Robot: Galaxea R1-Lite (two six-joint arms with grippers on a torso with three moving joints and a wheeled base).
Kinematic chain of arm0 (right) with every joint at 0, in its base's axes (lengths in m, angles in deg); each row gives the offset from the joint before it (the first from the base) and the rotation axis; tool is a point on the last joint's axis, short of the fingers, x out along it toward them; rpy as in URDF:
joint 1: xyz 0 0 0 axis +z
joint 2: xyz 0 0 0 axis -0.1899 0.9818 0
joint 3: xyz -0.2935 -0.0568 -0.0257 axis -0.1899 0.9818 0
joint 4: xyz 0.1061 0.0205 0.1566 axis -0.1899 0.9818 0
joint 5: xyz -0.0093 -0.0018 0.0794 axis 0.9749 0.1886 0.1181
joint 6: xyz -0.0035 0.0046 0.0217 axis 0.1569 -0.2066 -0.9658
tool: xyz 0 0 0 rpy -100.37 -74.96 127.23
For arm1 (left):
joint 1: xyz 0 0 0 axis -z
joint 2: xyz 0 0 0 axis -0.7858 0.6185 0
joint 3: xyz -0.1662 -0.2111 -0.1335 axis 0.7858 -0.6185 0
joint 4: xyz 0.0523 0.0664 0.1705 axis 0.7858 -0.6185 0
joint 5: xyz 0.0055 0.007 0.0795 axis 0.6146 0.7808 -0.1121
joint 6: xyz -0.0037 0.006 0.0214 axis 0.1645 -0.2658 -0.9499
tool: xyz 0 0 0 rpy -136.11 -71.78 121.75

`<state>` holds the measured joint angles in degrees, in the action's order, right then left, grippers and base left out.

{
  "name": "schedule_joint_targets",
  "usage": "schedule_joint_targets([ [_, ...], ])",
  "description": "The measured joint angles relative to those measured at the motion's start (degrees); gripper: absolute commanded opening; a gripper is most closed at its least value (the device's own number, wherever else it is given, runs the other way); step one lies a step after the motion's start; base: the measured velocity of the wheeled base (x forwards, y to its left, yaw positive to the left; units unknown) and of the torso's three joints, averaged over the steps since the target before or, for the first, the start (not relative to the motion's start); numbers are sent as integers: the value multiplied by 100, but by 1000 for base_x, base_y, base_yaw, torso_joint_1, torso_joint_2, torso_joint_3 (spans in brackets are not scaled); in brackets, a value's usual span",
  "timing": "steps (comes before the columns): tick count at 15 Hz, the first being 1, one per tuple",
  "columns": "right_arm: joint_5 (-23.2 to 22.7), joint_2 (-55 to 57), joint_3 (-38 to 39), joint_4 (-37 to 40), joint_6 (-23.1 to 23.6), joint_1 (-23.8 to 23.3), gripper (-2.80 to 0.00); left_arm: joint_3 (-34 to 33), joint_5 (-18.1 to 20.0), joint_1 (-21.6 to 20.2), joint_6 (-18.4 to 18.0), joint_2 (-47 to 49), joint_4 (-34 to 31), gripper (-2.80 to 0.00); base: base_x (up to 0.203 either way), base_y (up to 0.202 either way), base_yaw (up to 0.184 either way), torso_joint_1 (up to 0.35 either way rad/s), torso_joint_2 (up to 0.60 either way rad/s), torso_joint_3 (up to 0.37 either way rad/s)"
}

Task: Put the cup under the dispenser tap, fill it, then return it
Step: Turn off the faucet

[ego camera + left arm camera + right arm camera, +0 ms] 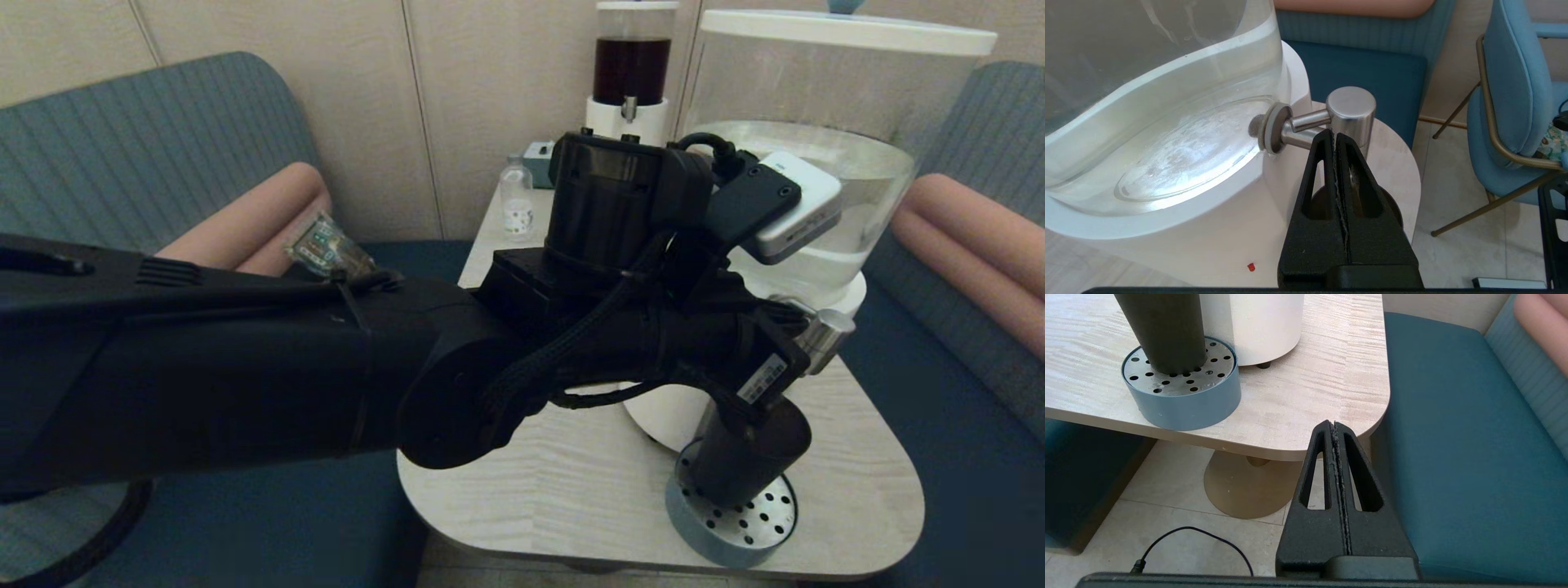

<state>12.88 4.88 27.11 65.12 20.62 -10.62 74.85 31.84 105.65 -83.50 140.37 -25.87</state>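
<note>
left wrist view, left gripper (1336, 136) closed, empty, against dispenser tap (1350, 110); cup (747, 449) on drip tray (739, 531), near table (857, 457) edge

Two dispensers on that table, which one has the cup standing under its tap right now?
The large clear-water dispenser nearest the robot: the cup stands on the drip tray below its steel tap, left claw shut beside it. The dark-liquid dispenser behind has none.
</note>
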Motion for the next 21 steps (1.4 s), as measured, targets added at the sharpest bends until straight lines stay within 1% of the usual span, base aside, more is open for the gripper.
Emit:
schedule_joint_targets([
  [12,0,0,0,-2,0,0,-280,461,11,-33,-83,357,2,-280,0,0,0,0,0,0],
  [21,0,0,0,-2,-1,0,-280,631,4,-92,-135,563,-2,-280,0,0,0,0,0,0],
])
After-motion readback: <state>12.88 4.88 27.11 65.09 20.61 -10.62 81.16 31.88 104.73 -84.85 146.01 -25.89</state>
